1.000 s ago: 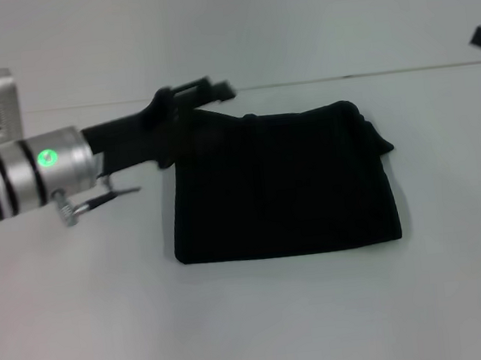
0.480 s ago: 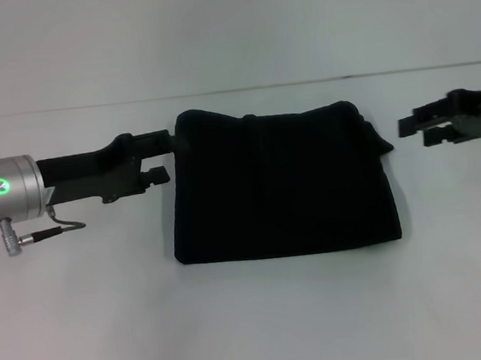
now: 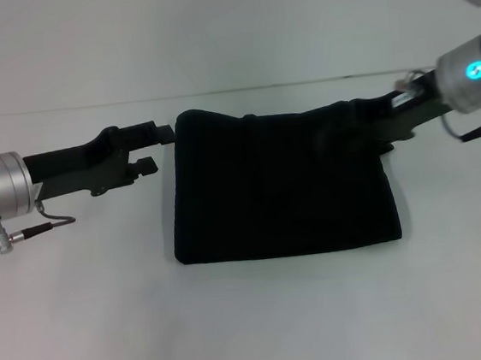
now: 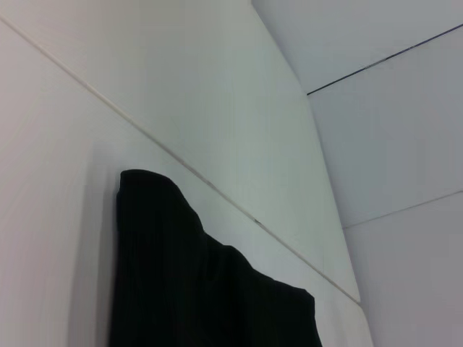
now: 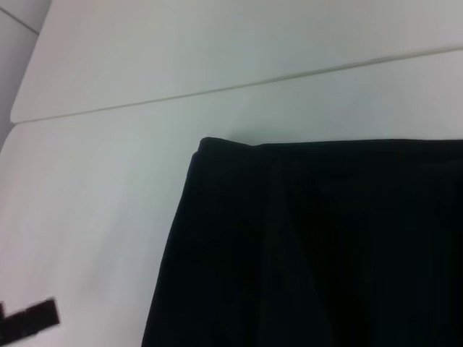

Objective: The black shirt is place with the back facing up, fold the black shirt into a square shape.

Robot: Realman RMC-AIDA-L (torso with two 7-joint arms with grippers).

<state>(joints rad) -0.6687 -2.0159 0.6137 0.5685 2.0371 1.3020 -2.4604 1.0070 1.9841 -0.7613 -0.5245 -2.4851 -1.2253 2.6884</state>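
The black shirt [image 3: 282, 180] was already folded down to a squarish bundle sitting mid-table, a bit toward the far edge of the table [image 3: 257, 333], with its longer side running left to right between our two arms. Our left gripper [image 3: 161, 147] was hanging just off the bundle's far-left corner with its fingers spread fairly wide and nothing in them, while the right gripper [image 3: 372, 136] was reaching in over the far-right corner, black on black, so we couldn't tell if it was pinching fabric or not. So the shirt lay straight inboard of both grippers, and we figured any next tidy-up would work from those two far corners.
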